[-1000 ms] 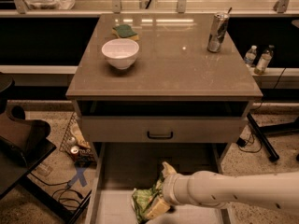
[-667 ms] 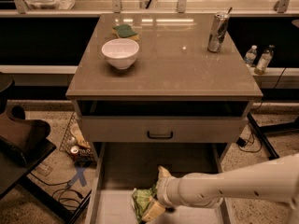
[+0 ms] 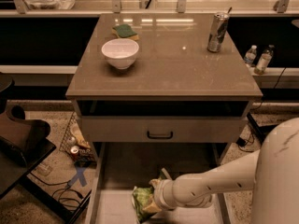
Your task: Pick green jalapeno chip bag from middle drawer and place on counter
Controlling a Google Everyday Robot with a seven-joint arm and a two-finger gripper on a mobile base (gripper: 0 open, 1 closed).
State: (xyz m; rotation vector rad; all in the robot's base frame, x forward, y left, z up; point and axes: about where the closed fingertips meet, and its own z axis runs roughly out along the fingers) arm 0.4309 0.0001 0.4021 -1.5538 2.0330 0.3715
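Observation:
The green jalapeno chip bag [image 3: 141, 202] lies crumpled on the pale floor of the open middle drawer [image 3: 114, 210], at the bottom of the view. My gripper [image 3: 153, 199] reaches in from the right at the end of the white arm [image 3: 210, 185] and sits right against the bag's right side, low in the drawer. The arm hides part of the bag. The counter [image 3: 168, 69] is the glossy grey-brown top of the cabinet above.
On the counter stand a white bowl [image 3: 120, 52], a green-and-yellow sponge [image 3: 124, 31] and a metal can [image 3: 217, 31]. A closed drawer front with a black handle [image 3: 160, 135] overhangs the open drawer. Two bottles [image 3: 258, 58] stand at the right, and clutter and cables [image 3: 74, 148] lie on the floor at the left.
My arm has moved left and down, bringing the gripper closer onto the bag. The bag has stayed in place in the drawer.

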